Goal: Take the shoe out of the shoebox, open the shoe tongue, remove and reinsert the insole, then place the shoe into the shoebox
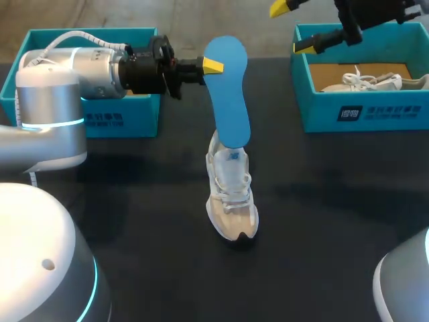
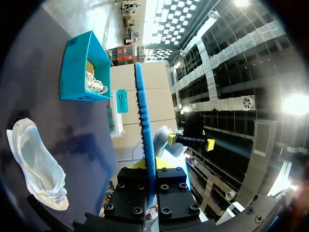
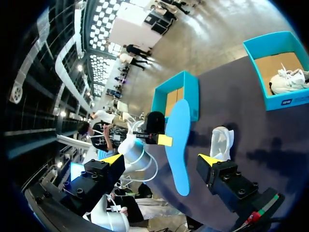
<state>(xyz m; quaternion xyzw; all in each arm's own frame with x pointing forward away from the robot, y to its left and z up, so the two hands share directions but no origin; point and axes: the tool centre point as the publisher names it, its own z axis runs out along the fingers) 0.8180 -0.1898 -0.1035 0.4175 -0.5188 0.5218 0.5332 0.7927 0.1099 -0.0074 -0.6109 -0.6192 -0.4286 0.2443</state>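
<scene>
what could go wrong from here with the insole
1. The shoe stands unheld on the table; the right end effector hangs open up by the right box, so moving the insole may drag or tip it.
2. The left end effector grips the insole only near its upper end, so it might bend or slip.

Your left arm [image 1: 60, 74] is a smooth silver-grey shell with a glowing cyan ring [image 1: 50, 123] at one joint and a white braided cable [image 1: 80, 35] along its top. Its wrist turns black towards the left pincer [image 1: 212, 65], whose mount [image 2: 145, 193] is a black block studded with screws. Your right pincer [image 1: 295, 27] has black fingers, and both pincers have bright yellow tips.
</scene>
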